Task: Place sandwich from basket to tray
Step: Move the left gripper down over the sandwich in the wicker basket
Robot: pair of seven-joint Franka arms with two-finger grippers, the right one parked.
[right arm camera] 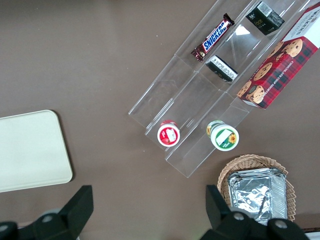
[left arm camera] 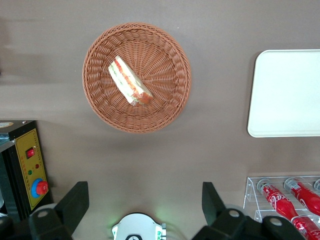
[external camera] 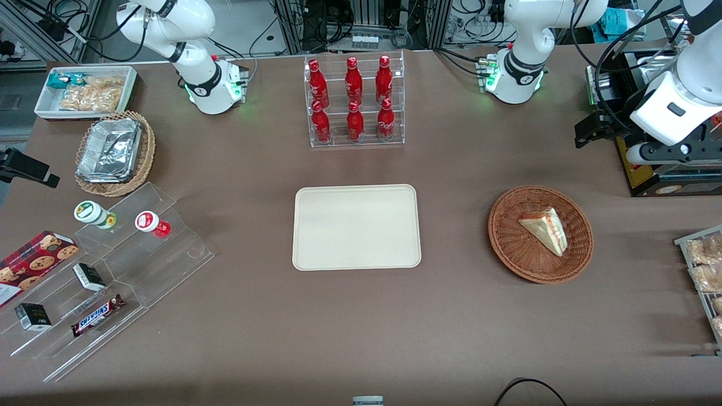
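The sandwich [external camera: 546,230], a pale wedge with red and green filling, lies in the round reddish-brown wicker basket [external camera: 507,237]. Both also show in the left wrist view: the sandwich [left arm camera: 129,81] and the basket [left arm camera: 170,60]. The cream tray [external camera: 356,226] lies flat and bare at the table's middle, beside the basket, and its edge shows in the wrist view [left arm camera: 285,95]. My left gripper [external camera: 589,132] hangs high above the table, farther from the front camera than the basket and toward the working arm's end. Its fingers [left arm camera: 75,202] stand wide apart, open and empty.
A clear rack of red bottles [external camera: 354,101] stands farther from the front camera than the tray. A black and yellow control box [external camera: 671,175] sits under the gripper's arm. A wire rack of snacks [external camera: 705,276] lies at the working arm's end. An acrylic stand [external camera: 113,270] with snacks lies toward the parked arm's end.
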